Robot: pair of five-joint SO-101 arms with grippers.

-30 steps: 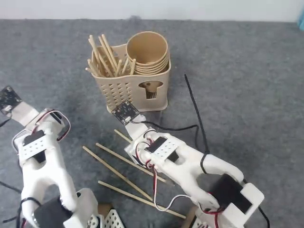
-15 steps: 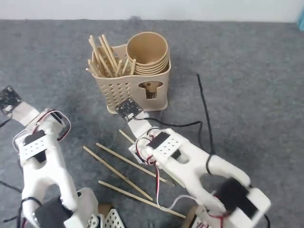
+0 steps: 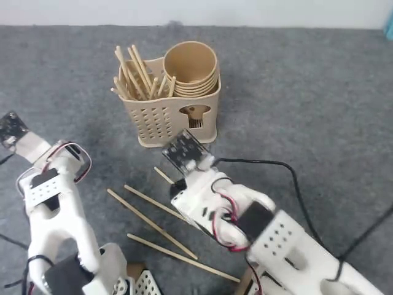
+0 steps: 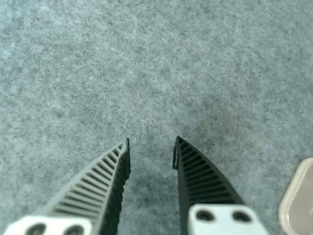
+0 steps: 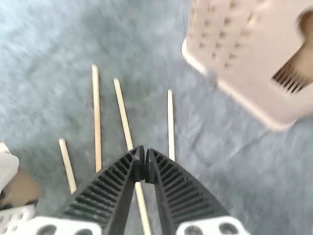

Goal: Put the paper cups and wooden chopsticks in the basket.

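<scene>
The beige perforated basket (image 3: pixel 178 114) stands at the back of the grey carpet, holding a stack of paper cups (image 3: pixel 190 64) and several upright wooden chopsticks (image 3: pixel 132 74). Several loose chopsticks (image 3: pixel 153 222) lie flat on the carpet in front of it. My right arm (image 3: pixel 245 221) leans over their right ends. In the right wrist view my right gripper (image 5: pixel 144 155) is shut with nothing between its fingers, just above one loose chopstick (image 5: pixel 125 125), with the basket (image 5: pixel 254 58) beyond it. My left gripper (image 4: pixel 151 144) is open over bare carpet at the far left.
A black cable (image 3: pixel 288 178) loops across the carpet to the right of the right arm. The left arm (image 3: pixel 49 196) stands at the left front. A beige edge (image 4: pixel 297 198) shows at the side of the left wrist view.
The right arm has swung round, its wrist shifting right, and its cable has moved right. The left arm and most loose chopsticks have not moved; the one nearest the basket has shifted a little right.
</scene>
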